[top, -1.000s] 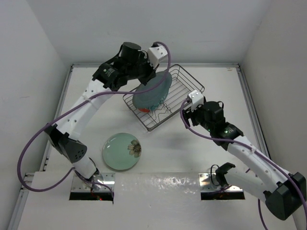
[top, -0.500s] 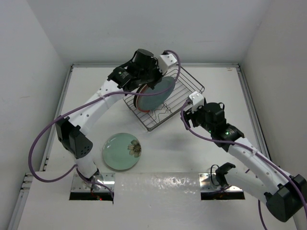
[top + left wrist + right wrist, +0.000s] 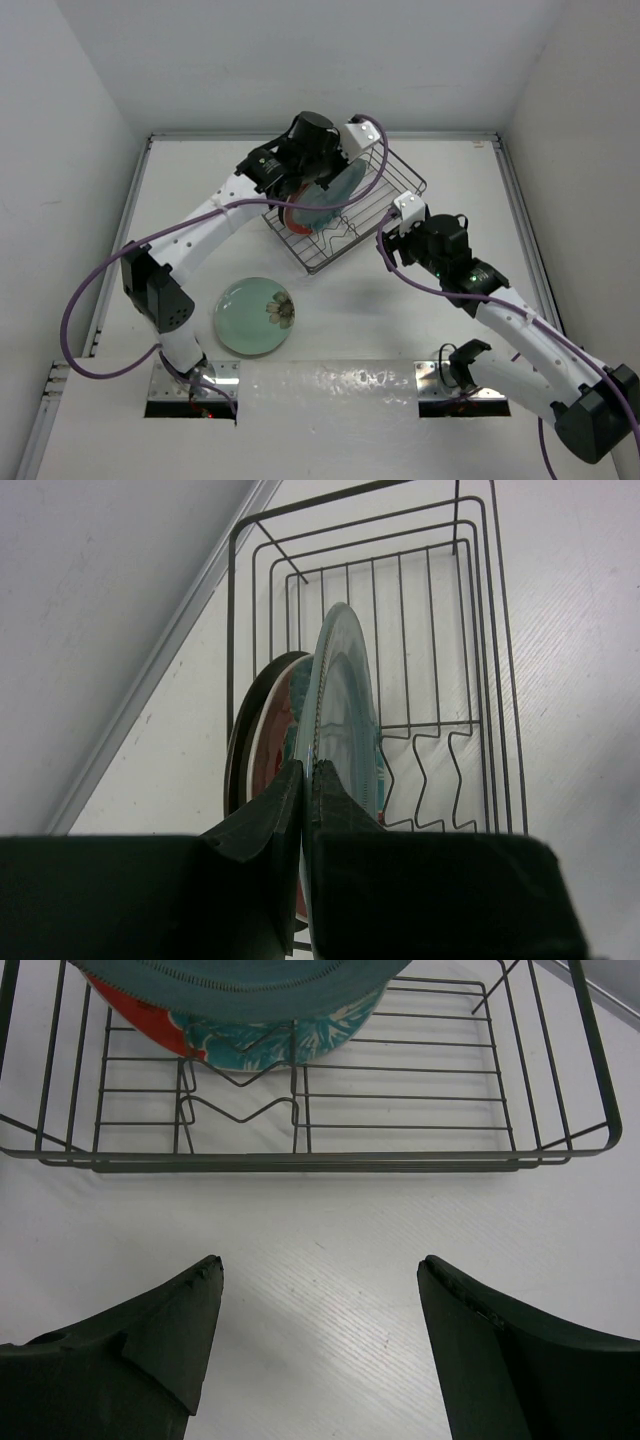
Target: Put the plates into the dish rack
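Observation:
My left gripper (image 3: 307, 772) is shut on the rim of the blue-grey plate, which stands on edge inside the dish rack (image 3: 440, 600). Just left of it, the red-and-teal plate also stands in the rack. In the top view the left gripper (image 3: 322, 178) is above the held plate (image 3: 328, 200) at the rack's (image 3: 392, 180) left end. The pale green flower plate (image 3: 255, 315) lies flat on the table. My right gripper (image 3: 320, 1270) is open and empty over the table, just before the rack's near side (image 3: 300, 1160); it also shows in the top view (image 3: 395, 218).
The rack's right half (image 3: 420, 1080) holds only wire dividers. White walls enclose the table at the back and both sides. The arm bases sit at the near edge (image 3: 330, 385).
My left gripper has carried the blue-grey plate to the right and down into the rack, turning it more upright. The right arm and the green plate have not moved.

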